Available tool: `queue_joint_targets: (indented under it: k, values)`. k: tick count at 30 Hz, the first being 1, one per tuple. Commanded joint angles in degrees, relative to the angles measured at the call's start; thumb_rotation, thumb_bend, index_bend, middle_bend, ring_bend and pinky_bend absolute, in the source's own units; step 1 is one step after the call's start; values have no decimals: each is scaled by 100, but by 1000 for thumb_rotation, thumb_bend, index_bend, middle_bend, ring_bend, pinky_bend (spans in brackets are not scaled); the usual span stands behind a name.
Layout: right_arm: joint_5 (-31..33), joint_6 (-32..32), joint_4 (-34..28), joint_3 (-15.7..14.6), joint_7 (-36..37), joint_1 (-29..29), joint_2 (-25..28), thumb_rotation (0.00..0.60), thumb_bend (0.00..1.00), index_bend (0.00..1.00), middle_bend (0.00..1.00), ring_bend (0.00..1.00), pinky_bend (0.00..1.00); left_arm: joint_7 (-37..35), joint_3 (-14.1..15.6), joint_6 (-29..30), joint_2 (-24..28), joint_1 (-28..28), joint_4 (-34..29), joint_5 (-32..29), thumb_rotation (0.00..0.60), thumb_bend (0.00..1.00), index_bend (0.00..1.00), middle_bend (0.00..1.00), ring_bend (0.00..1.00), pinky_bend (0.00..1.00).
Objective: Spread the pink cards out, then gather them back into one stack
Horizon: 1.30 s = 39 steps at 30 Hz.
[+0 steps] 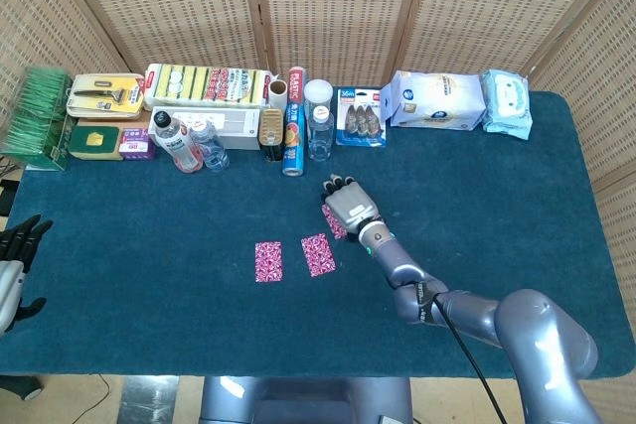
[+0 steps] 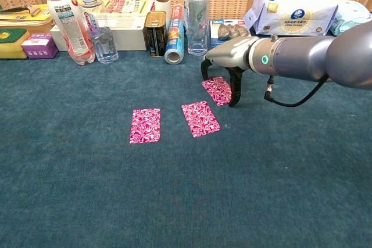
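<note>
- Three pink cards lie face down on the blue desk (image 2: 70, 201), around the centre of the chest view: left card (image 2: 145, 125), middle card (image 2: 200, 118), far card (image 2: 218, 90).
- Left and middle cards are apart, with bare cloth between them. The far card sits just up and right of the middle card; the chest view shows a narrow gap between them.
- Right hand (image 2: 228, 62) arches over the far card, fingers curled downward, with one dark fingertip (image 2: 233, 101) at the cloth by the card's right edge. Contact with the card itself cannot be told; it lifts nothing.
- In the head view the right hand (image 1: 346, 205) covers most of the far card; only a pink sliver shows at its left.
- Left hand (image 1: 20, 245) rests at the left edge of the head view, well apart from the cards, fingers loosely apart and holding nothing.
- Judgement: the cards look spread out, so the spreading half is done or nearly so; this is either the last placement or the start of gathering.
- Next move, as a judgement: pick up or slide the far card onto the middle card, then bring in the left one. Thin cards on soft cloth will likely need an edge pressed or dragged to get fingers beneath.
- Bottles (image 2: 87, 24), a can and packets line the top of the frame, clear of the work.
</note>
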Motion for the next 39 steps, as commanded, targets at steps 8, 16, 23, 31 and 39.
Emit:
queue_joint_targets:
  k: [8,16,23,31,39]
  values:
    - [-10,-14,5,11,52,-48,11,600,88,292,122,50,171,24,-3,0,-6,-4,-7,-18,600,50,0,0,0,49]
    - [-19,66,-151,20,21,-76,119,600,89,295,126,50,171,35,4,-3,-9,-8,-13,-8,600,50,0,0,0,49]
    - [122,256,-520,30,-121,-98,311,600,91,295,128,50,171,-6,12,-38,8,-25,-21,16,600,51,0,0,0,49]
    - [568,646,-1107,-53,-549,-109,523,600,91,295,128,50,171,-169,44,-68,71,-33,-1,118,600,50,0,0,0,49]
    - [994,1175,-1741,-106,-948,-134,636,600,91,295,128,50,171,-477,89,-93,173,-46,60,322,600,50,0,0,0,49]
